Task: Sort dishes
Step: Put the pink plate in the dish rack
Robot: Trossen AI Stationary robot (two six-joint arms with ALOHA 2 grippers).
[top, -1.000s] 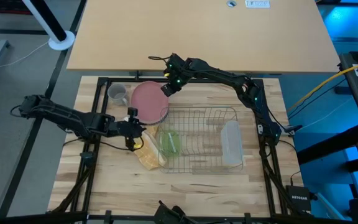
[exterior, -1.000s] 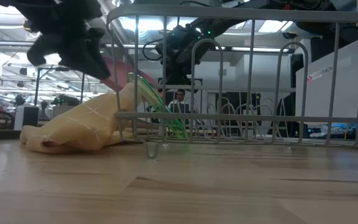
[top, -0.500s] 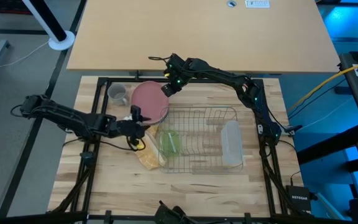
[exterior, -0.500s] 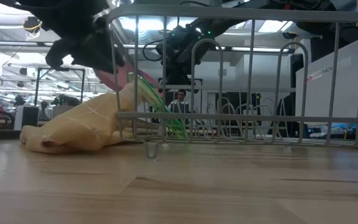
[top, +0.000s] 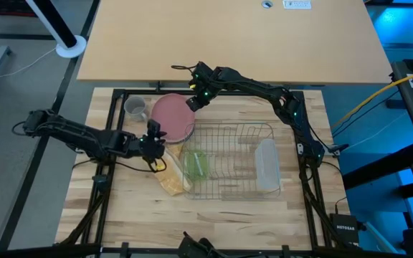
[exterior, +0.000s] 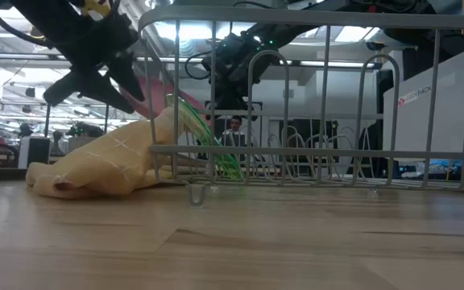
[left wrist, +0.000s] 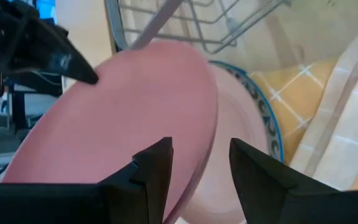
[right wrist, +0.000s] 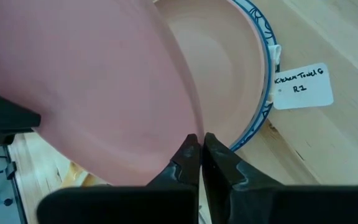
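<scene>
A pink plate (top: 169, 117) stands tilted over a pink bowl (right wrist: 229, 56), which sits in a white, blue-rimmed plate (right wrist: 264, 93) left of the wire rack (top: 231, 161). My right gripper (top: 194, 101) is shut on the pink plate's far right rim. My left gripper (top: 153, 134) is open at the plate's near left rim (left wrist: 209, 149). Its fingers (left wrist: 154, 168) stand on either side of the rim, and I cannot tell whether they touch it. A grey mug (top: 135, 107) stands to the left. A green bowl (top: 196, 165) leans in the rack. My right gripper pinches the pink plate's rim (right wrist: 188, 124) between its two fingers, on the plate's far right side. The fingers come from the far right, slanting down. The plate is tilted, with its held side raised over the pink bowl.
A yellow checked cloth (top: 169, 174) lies bunched against the rack's near left corner, just near of my left gripper. A clear oblong tray (top: 266, 165) lies in the rack's right part. A white label (right wrist: 303, 87) lies on the wood beside the white plate.
My left gripper has gone from over the yellow cloth toward the table's far edge, up to the pink plate's near rim, and has turned as it went. The plate and my right gripper have stayed in place.
</scene>
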